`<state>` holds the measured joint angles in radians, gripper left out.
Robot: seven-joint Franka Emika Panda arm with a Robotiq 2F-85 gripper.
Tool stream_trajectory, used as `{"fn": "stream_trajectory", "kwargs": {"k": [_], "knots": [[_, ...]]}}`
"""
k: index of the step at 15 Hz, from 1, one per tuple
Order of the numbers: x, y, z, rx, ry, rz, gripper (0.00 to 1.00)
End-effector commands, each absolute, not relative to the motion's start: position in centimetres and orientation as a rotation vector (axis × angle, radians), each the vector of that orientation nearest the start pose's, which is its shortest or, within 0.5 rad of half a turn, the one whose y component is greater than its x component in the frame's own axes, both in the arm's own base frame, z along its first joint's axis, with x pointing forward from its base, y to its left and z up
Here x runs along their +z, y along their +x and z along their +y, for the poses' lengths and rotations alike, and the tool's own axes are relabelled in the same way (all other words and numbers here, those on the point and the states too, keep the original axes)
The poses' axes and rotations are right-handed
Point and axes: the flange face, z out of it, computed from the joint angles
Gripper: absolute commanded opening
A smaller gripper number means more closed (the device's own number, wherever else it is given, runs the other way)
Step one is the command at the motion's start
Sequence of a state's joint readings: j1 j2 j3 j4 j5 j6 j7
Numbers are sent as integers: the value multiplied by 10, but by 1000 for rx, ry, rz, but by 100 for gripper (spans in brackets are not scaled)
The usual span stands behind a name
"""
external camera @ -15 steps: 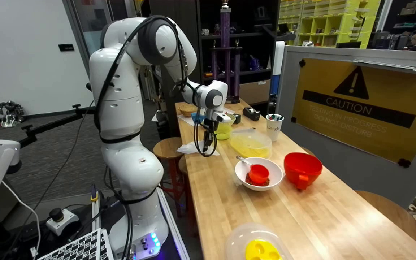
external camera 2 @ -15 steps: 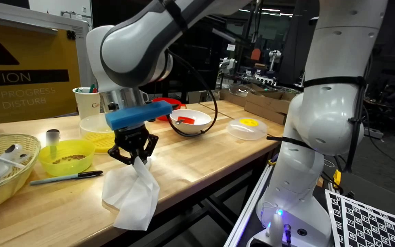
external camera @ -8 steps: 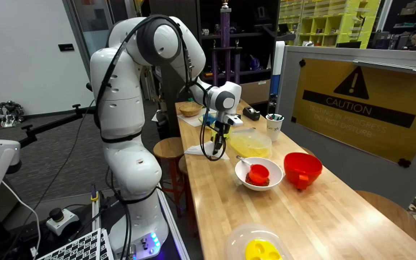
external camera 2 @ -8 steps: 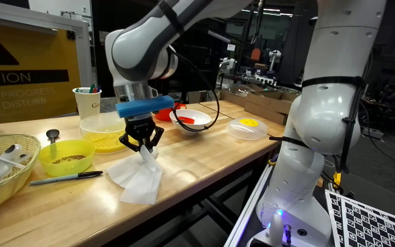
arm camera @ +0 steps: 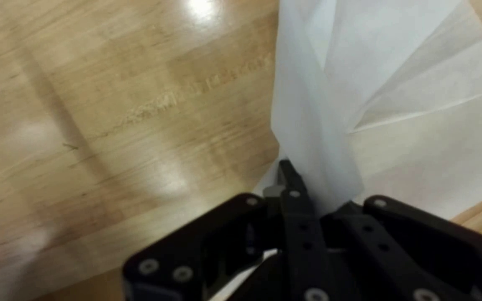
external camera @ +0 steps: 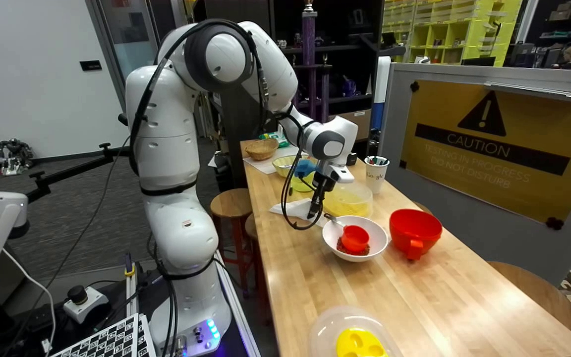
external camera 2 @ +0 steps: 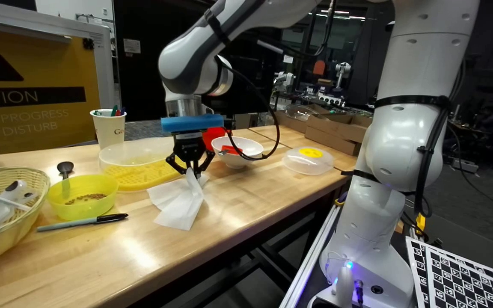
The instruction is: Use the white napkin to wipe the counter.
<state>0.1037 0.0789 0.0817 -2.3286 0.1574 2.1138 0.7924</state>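
The white napkin (external camera 2: 179,206) lies creased and partly spread on the wooden counter (external camera 2: 238,209), with one part pulled up into the gripper. It also shows in an exterior view (external camera: 293,208) and in the wrist view (arm camera: 391,62). My gripper (external camera 2: 194,169) points down, low over the counter, shut on a bunched fold of the napkin. In an exterior view the gripper (external camera: 314,214) is just beside the white bowl's spoon handle. In the wrist view the gripper's fingers (arm camera: 314,188) are pressed round the fold, and the napkin hides one fingertip.
A white bowl (external camera: 378,238) with a red scoop stands close by, with a red bowl (external camera: 414,228) beyond it. A clear and yellow container (external camera 2: 144,175), yellow bowl (external camera 2: 84,209), marker (external camera 2: 81,222) and wicker basket (external camera 2: 19,226) lie on the other side.
My gripper has moved along the counter towards the white bowl, dragging the napkin with it. The napkin's corner that hung past the counter's front edge now lies on the counter.
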Motion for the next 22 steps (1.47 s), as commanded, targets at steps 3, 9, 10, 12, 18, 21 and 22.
{"fn": "stream_trajectory", "kwargs": {"k": [3,9,10,12,18,21,22], "knots": [[278,457,127,510,-2987,989,0],[280,420,208,455,-3165,652,0],[280,415,219,450,-3186,597,0],[280,407,234,435,-3214,523,0],[276,421,226,467,-3201,563,0],[276,436,204,489,-3160,657,0],[276,441,196,494,-3147,690,0]]}}
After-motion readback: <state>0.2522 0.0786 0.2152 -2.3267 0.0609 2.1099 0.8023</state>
